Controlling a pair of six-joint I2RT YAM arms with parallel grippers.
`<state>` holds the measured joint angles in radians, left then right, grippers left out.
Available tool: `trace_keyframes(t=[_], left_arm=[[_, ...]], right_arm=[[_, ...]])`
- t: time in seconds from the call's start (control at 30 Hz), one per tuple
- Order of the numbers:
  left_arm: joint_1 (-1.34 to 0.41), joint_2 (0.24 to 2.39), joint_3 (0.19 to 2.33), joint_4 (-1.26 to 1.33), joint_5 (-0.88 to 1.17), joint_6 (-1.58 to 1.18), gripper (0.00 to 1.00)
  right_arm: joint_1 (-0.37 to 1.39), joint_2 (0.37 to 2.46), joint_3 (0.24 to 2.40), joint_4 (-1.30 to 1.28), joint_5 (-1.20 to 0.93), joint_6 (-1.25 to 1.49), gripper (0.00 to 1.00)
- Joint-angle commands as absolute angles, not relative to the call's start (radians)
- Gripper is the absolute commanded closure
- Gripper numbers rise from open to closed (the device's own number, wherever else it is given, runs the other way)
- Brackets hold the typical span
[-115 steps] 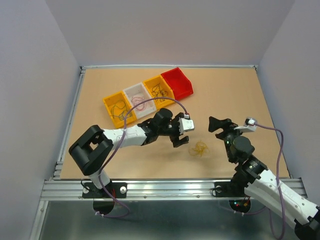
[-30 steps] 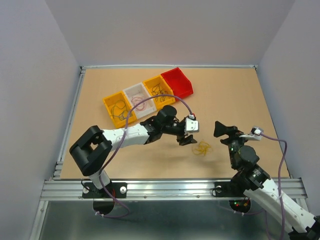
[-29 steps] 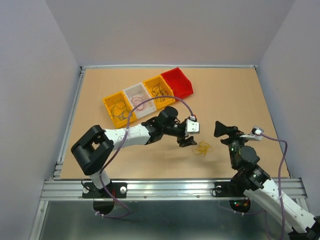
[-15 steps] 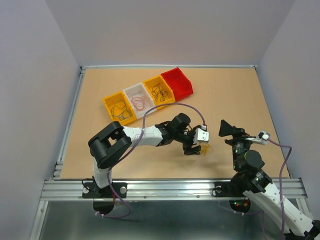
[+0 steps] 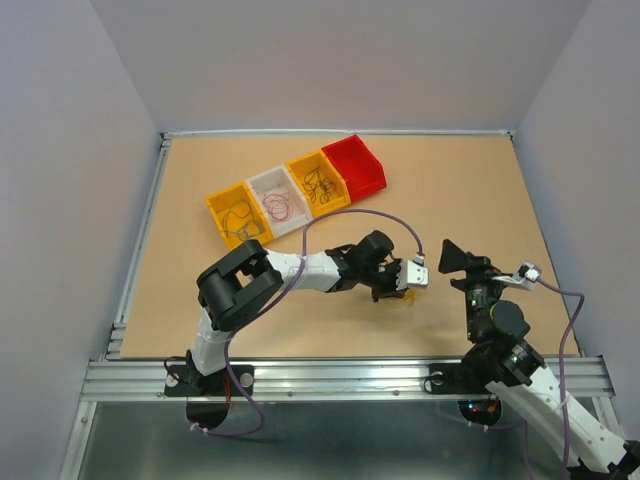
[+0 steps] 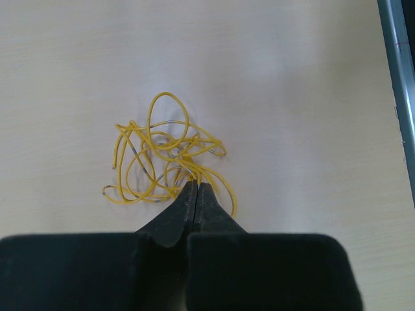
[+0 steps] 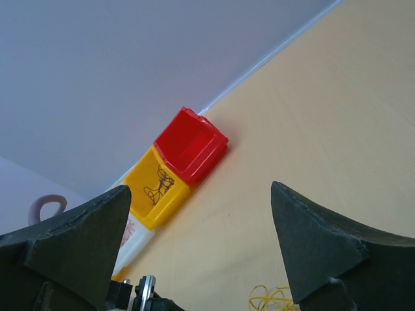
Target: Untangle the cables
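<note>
Cables [image 6: 168, 155]: your left gripper [image 6: 196, 189] pinches a yellow strand at the clump's edge, so lift gently and bring in the right gripper [image 7: 200, 194], jaws spread.

surface: tan table [image 5: 470, 190] | far part: yellow bin [image 5: 216, 212], white bin [image 5: 262, 179], second yellow bin [image 5: 300, 162], red bin [image 5: 358, 165], touching in one slanted row | near part: tangled yellow cables [image 6: 165, 159] lying flat, well apart from the bins
</note>
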<state>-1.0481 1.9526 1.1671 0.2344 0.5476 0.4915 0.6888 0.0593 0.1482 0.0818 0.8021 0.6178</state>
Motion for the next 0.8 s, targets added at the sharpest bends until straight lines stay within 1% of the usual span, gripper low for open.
trace_keyframes(t=[0.0, 0.17, 0.27, 0.37, 0.4, 0.53, 0.6, 0.77], left_arm=[[-1.054, 1.890, 1.157, 0.250, 0.557, 0.505, 1.00], [-1.034, 1.833, 1.132, 0.256, 0.575, 0.495, 1.00], [-0.987, 1.761, 1.105, 0.258, 0.656, 0.477, 1.00], [-0.941, 1.681, 1.077, 0.256, 0.738, 0.468, 1.00], [-0.930, 1.663, 1.071, 0.258, 0.768, 0.465, 1.00], [-0.891, 1.580, 1.046, 0.265, 0.824, 0.439, 1.00], [-0.879, 1.566, 1.045, 0.265, 0.831, 0.428, 1.00], [-0.847, 1.537, 1.043, 0.273, 0.847, 0.399, 1.00]], right_arm=[[0.695, 0.040, 0.130, 0.103, 0.830, 0.614, 0.07], [0.695, 0.070, 0.144, 0.104, 0.789, 0.597, 0.07], [0.693, 0.098, 0.146, 0.109, 0.736, 0.584, 0.08], [0.695, 0.130, 0.130, 0.170, 0.652, 0.542, 0.08], [0.693, 0.149, 0.114, 0.225, 0.585, 0.531, 0.10], [0.695, 0.210, 0.104, 0.328, 0.461, 0.499, 0.12], [0.695, 0.279, 0.107, 0.362, 0.422, 0.489, 0.13], [0.693, 0.447, 0.113, 0.517, 0.204, 0.446, 0.16]])
